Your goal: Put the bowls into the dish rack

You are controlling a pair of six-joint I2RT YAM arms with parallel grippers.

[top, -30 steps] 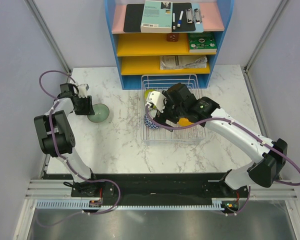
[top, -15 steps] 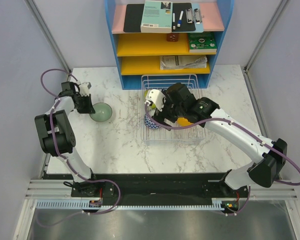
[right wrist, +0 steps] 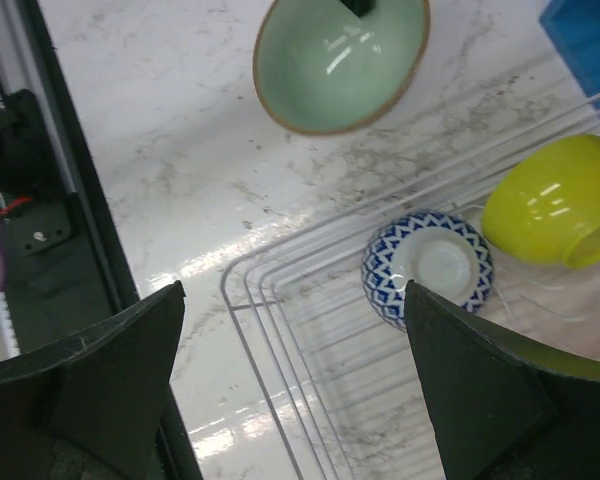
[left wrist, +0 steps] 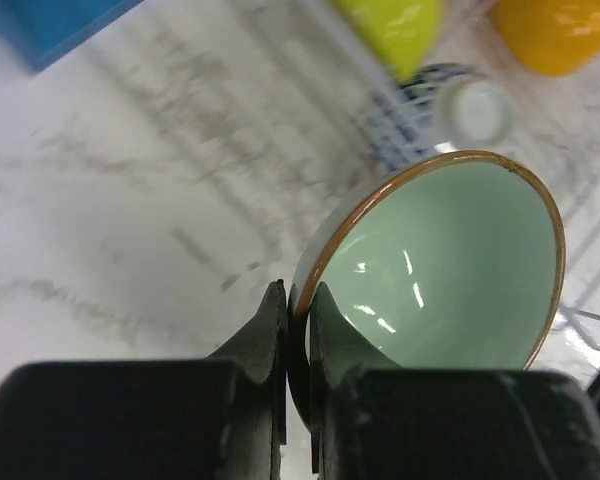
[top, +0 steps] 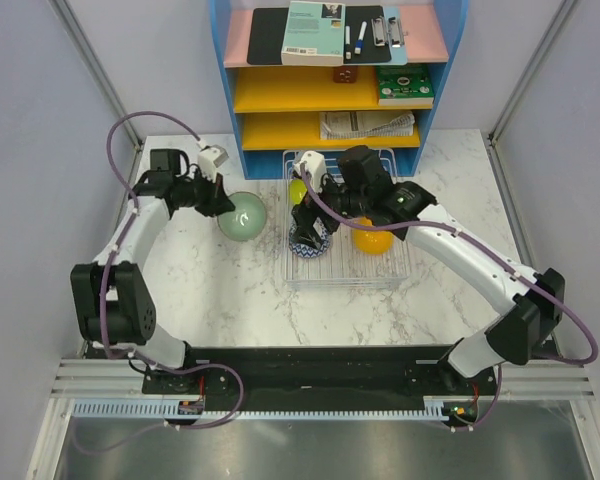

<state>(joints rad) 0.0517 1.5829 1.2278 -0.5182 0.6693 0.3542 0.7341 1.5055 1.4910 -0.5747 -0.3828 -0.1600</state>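
My left gripper (top: 220, 200) is shut on the rim of the pale mint bowl (top: 243, 216), holding it tilted just left of the wire dish rack (top: 395, 268). In the left wrist view the fingers (left wrist: 270, 330) pinch the bowl's brown-edged rim (left wrist: 450, 270). My right gripper (top: 310, 215) is open and empty above the rack's left side. In the rack lie a blue-white patterned bowl (right wrist: 427, 268) upside down, a lime-green bowl (right wrist: 552, 200) and an orange bowl (top: 372, 240). The mint bowl also shows in the right wrist view (right wrist: 340, 60).
A blue-and-yellow shelf unit (top: 330, 90) with books and a clipboard stands right behind the rack. The marble table's left and front areas (top: 210, 300) lie open. Walls close both sides.
My left gripper has lifted the mint bowl off the table and carried it right, toward the rack. My right gripper has risen and swung back over the rack's left side.
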